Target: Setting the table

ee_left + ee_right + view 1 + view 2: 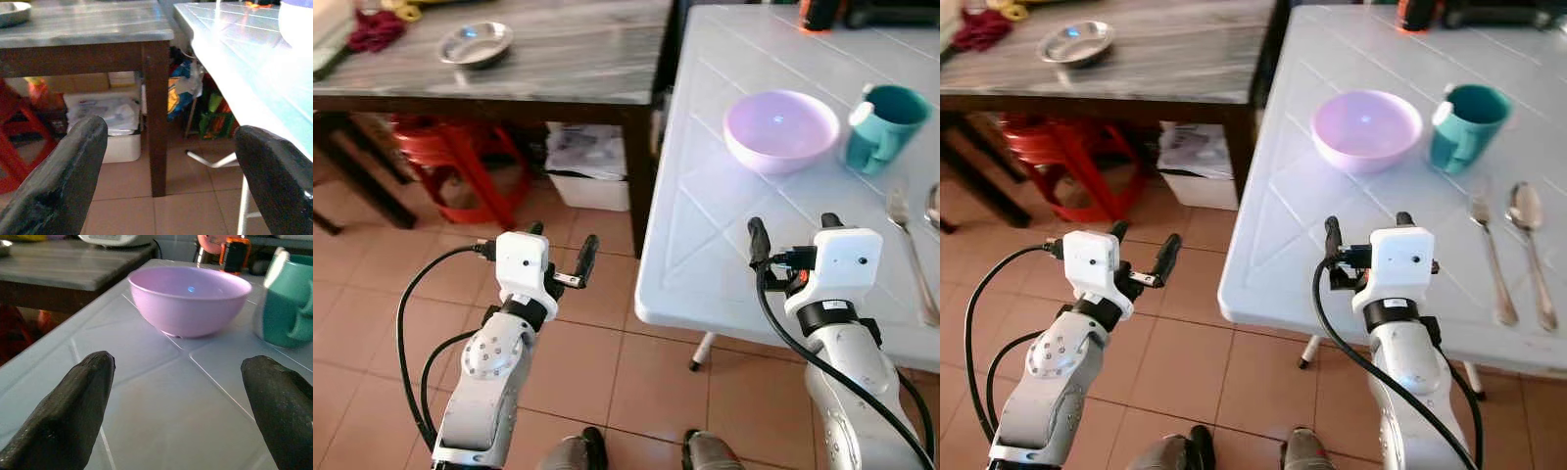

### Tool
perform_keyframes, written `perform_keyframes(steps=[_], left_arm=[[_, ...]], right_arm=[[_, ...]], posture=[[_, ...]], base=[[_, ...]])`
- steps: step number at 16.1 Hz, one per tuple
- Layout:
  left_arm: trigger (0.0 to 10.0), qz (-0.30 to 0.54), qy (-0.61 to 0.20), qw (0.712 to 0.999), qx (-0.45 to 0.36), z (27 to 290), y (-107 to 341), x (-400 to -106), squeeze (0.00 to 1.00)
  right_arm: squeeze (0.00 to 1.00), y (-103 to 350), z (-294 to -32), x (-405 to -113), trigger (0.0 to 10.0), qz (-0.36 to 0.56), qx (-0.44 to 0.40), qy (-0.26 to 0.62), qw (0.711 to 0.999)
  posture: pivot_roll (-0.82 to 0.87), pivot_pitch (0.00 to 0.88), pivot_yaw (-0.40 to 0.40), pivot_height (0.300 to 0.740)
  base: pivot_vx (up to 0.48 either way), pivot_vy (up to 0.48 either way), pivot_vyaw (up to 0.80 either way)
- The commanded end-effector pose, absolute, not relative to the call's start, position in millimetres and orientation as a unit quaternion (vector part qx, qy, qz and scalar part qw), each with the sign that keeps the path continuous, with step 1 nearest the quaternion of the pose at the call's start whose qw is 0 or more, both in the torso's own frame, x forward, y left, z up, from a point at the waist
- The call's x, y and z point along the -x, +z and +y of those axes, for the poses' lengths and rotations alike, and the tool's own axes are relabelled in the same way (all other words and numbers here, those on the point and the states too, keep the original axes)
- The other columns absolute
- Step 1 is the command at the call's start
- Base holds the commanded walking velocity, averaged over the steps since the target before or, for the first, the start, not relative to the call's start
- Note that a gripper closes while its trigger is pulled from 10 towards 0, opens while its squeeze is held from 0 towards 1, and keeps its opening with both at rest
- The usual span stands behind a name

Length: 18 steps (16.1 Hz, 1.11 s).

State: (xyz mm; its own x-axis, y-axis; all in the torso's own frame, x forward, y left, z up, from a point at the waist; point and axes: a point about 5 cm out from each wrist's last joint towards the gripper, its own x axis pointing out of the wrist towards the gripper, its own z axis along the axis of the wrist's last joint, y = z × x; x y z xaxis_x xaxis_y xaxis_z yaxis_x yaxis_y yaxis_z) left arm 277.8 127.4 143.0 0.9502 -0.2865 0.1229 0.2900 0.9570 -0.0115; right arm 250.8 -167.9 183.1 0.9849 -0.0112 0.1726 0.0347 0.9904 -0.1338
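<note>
In the left eye view, the robot is standing at the near corner of a white table (705,245). A pink bowl (780,129) is sitting upright on it, with a teal mug (884,124) just beside it on the right. A fork (908,245) is lying near the table's right edge. The right gripper (790,233) is hovering over the table's near part, well short of the bowl, its black fingers spread and holding nothing. The left gripper (560,253) is hanging over the tiled floor (587,362) off the table's left side, fingers also spread and empty. Behind it, a dark wooden table (548,59) is carrying a metal dish (475,43), and a red stool (450,162) and a white box (587,171) are sitting beneath it.

In the right eye view, a spoon (1531,245) is lying just beside the fork on its right, both pointing away from the robot.

In the left wrist view, the two fingers (58,186) are standing wide apart, framing the wooden table's leg and the white box; some colourful bags, possibly, are showing under the white table, too blurred to be sure.

In the right wrist view, the fingers (68,411) are parted above the white tabletop, with the pink bowl ahead between them and the teal mug beside it.
</note>
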Motion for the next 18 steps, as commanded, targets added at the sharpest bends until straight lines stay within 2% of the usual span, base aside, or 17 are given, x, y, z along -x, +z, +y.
perform_keyframes(steps=[1,17,18], left_arm=[[10.0,-0.057,-0.144,0.988,0.015,129.5,142.3,-276.3,0.00],[10.0,-0.057,-0.170,0.983,0.032,123.1,144.8,-276.2,0.00],[10.0,-0.060,-0.175,0.983,0.020,121.9,145.6,-276.6,0.00]], right_arm=[[0.00,180.2,-169.8,-250.5,10.0,-0.077,0.067,-0.015,0.995],[0.00,182.4,-171.1,-250.3,10.0,-0.083,0.076,-0.020,0.993],[0.00,185.8,-172.7,-251.3,10.0,-0.092,0.087,-0.027,0.992]], posture=[[-0.16,0.239,0.100,0.740],[-0.16,0.241,0.102,0.740],[-0.16,0.241,0.102,0.740]], base=[[0.000,0.000,-0.79],[0.000,0.000,-0.79],[0.000,0.000,0.00]])
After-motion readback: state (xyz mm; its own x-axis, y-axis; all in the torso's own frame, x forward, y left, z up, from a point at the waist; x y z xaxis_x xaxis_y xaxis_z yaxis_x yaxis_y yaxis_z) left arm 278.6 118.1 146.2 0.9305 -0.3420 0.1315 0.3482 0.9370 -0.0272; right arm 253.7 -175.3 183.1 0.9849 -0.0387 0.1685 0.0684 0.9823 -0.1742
